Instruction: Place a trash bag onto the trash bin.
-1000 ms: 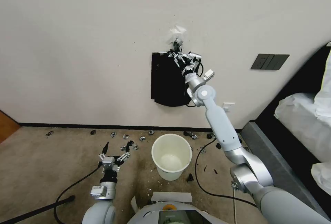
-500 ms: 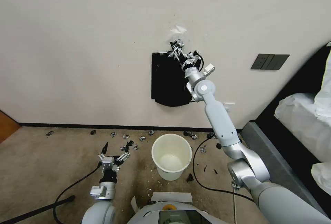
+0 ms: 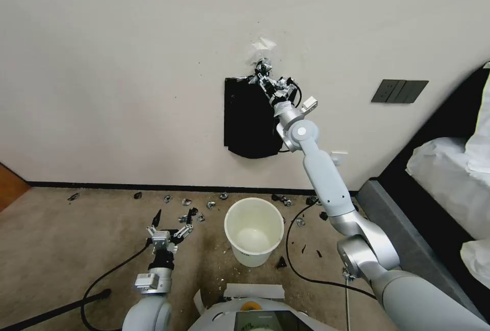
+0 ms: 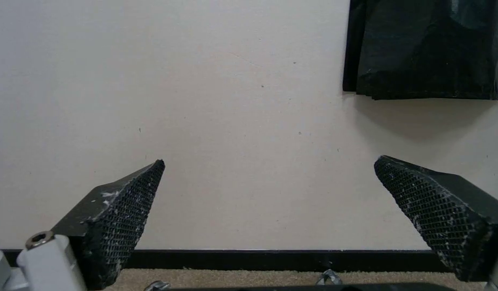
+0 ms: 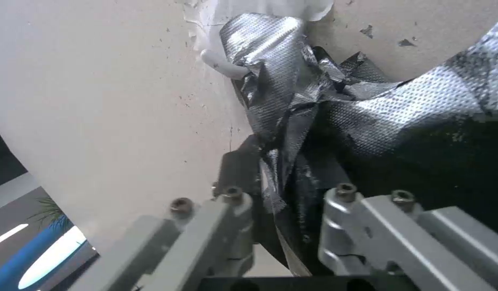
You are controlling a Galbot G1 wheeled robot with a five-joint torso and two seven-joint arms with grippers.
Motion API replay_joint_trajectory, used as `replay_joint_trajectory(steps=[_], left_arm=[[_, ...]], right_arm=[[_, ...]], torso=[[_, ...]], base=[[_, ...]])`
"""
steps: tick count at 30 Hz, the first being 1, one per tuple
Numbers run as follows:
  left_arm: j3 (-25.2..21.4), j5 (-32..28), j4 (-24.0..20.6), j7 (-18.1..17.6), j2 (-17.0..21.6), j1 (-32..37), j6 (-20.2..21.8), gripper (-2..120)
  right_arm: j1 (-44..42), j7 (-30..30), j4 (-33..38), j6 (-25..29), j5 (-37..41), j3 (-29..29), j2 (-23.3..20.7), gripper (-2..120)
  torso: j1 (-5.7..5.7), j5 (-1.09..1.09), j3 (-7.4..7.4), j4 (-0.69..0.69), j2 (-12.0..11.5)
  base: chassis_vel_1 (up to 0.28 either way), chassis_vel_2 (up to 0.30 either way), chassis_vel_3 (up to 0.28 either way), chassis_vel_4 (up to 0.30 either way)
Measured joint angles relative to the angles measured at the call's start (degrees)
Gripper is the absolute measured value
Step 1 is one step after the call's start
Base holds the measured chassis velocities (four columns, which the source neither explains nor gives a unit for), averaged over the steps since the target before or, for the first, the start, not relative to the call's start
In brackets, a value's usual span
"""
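The trash bag (image 5: pixel 292 133) is hanging against the wall (image 3: pixel 127 66) at the top of the flat black bundle of bags (image 3: pixel 247 122), its crinkled, glossy neck bunched over a small white hook (image 5: pixel 223 68). The right gripper (image 3: pixel 266 77) is reaching up to that bunched top, and in the right wrist view its fingers (image 5: pixel 243 173) are sitting close together with a fold of black plastic pinched between them, so it appears to be gripping the bag just below the hook.

The trash bin (image 3: pixel 254 231) is standing on the carpet (image 3: pixel 61 239) well below the bundle and apart from it, open and unlined. Black scraps (image 3: pixel 190 215) are lying along the skirting near it. The left gripper (image 3: pixel 171 219) is waiting low beside the bin with its jaws spread wide, pointing at the wall.

The main risk, as I judge it, is in the pull. The film is thin and is wrapping tightly round the hook, so a sideways or hasty tug is likely to tear off a strip rather than free a whole bag. The pinch may also be catching more than one layer, which would be dragging neighbouring bags off together. A shallow hold on slippery plastic could slide out before the bag is clearing the hook
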Motion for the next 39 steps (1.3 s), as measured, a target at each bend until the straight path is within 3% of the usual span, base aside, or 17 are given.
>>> replay_joint_trajectory(steps=[11, 15, 25, 39], left_arm=[[-0.1, 0.1, 0.2, 0.0, 0.1, -0.2, 0.0, 100], [0.5, 0.2, 0.3, 0.0, -0.2, -0.3, -0.1, 100], [1.6, 0.2, 0.3, 0.0, -0.2, -1.1, -0.1, 100], [3.1, 0.2, 0.5, 0.1, -0.1, -1.8, -0.1, 100]], right_arm=[[-1.5, 0.1, 1.9, 1.0, -0.9, 0.2, -0.2, 0], [-8.1, 0.7, 10.3, 1.6, -2.6, -0.8, -3.8, 0], [-19.3, 2.5, 22.3, 1.6, -3.8, -0.1, -9.8, 0], [-37.2, 3.7, 34.5, -0.3, -9.6, 3.2, -13.6, 0]], torso=[[0.00, 0.00, 0.00, 0.00, 0.0], [0.00, 0.00, -0.01, 0.00, 0.0], [0.00, 0.01, -0.01, 0.01, 0.0], [0.00, 0.00, -0.01, 0.00, 0.0]], base=[[0.000, 0.000, 0.000, 0.000], [0.000, 0.000, 0.000, 0.000], [0.000, 0.000, 0.000, 0.000], [0.000, 0.000, 0.000, 0.000]])
